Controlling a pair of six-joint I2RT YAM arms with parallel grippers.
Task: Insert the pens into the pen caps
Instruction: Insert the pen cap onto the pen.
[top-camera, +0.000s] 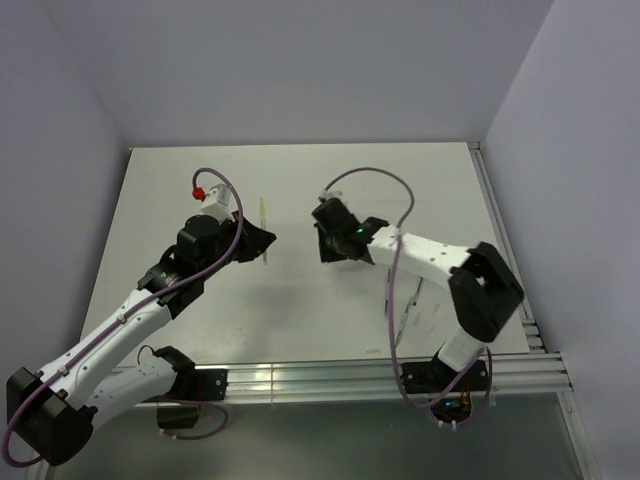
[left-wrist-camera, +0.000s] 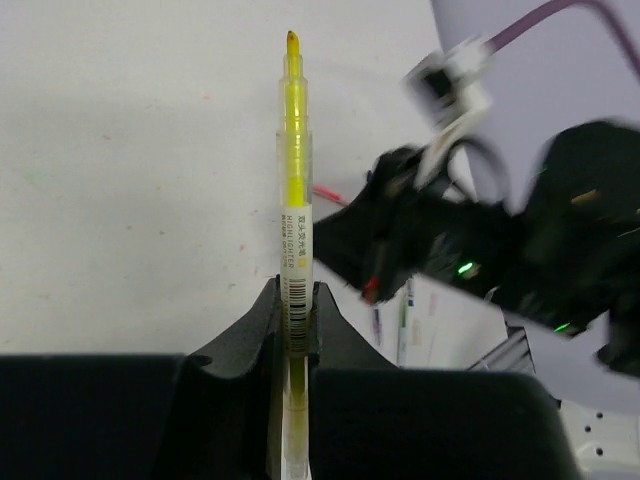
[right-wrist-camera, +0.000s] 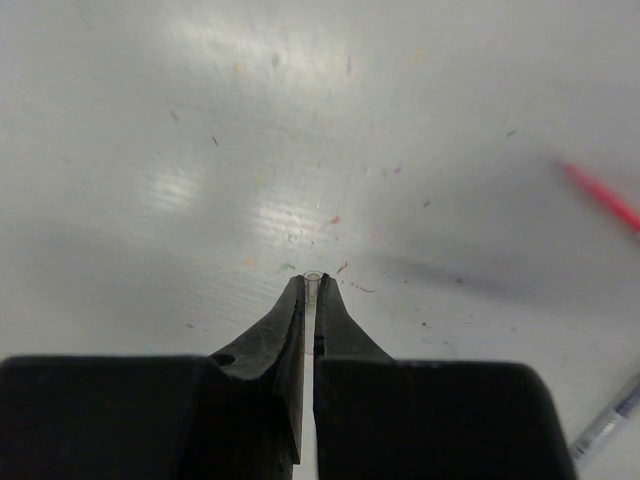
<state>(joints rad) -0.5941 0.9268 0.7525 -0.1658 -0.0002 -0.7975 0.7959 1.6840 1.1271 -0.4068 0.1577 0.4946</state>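
Now clamping a yellow highlighter (left-wrist-camera: 294, 150) by its barrel in the left tool (left-wrist-camera: 298, 300), with nib pointing straight ahead, and nipping a tiny clear cap (right-wrist-camera: 312, 275) in the closed right tool (right-wrist-camera: 310, 285) low over the bench (right-wrist-camera: 150, 150), off to the nib's right, out of line with it.

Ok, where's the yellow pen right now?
The left wrist view shows the yellow pen clamped in the left hand, tip pointing away; from above, it's left of the table's centre, across from the right hand.
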